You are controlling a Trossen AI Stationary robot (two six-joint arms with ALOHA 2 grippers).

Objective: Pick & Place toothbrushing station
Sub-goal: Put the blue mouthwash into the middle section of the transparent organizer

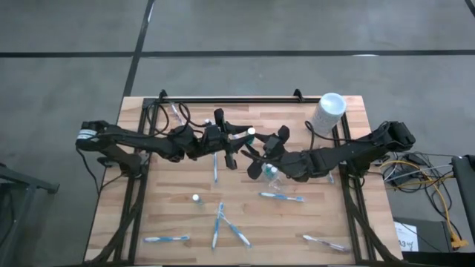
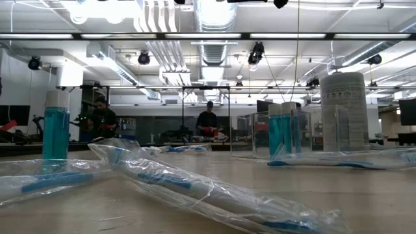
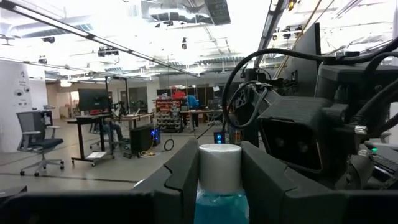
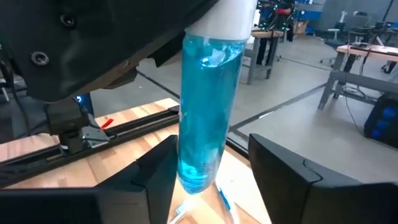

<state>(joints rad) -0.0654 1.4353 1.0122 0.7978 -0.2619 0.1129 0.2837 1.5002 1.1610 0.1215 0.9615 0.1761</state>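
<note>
A small blue tube (image 4: pixel 202 118) with a white cap fills the middle of the right wrist view, hanging upright from above. Its cap end is clamped in the left gripper (image 4: pixel 217 25) at the top of the frame. The right gripper's fingers (image 4: pixel 146 180) stand open on either side of its lower end, not touching it. The left wrist view shows the same tube from the other end: the white cap (image 3: pixel 219 167) and a little blue below it sit at the bottom centre, pinched between the left gripper's fingers (image 3: pixel 183 177), with the right arm's dark housing (image 3: pixel 323 124) just behind on the right.

Only the high view gives the layout. The left gripper (image 1: pixel 230 152) and right gripper (image 1: pixel 256 165) meet at the table's centre, just above mid-frame. Below them thin blue-and-white toothbrushes (image 1: pixel 280 196) lie scattered, another small tube (image 1: pixel 196 199) stands left of centre, and a clear box (image 1: pixel 273 178) appears to stand under the right gripper. A tall white cylinder (image 1: pixel 327 111) stands at the upper right of the wooden table (image 1: pixel 171 215).

The low view shows neither gripper. Wrapped toothbrushes (image 2: pixel 195 185) lie across the foreground, one tube (image 2: pixel 56 127) stands at left, and the cylinder (image 2: pixel 342 110) stands at right, with people far behind.
</note>
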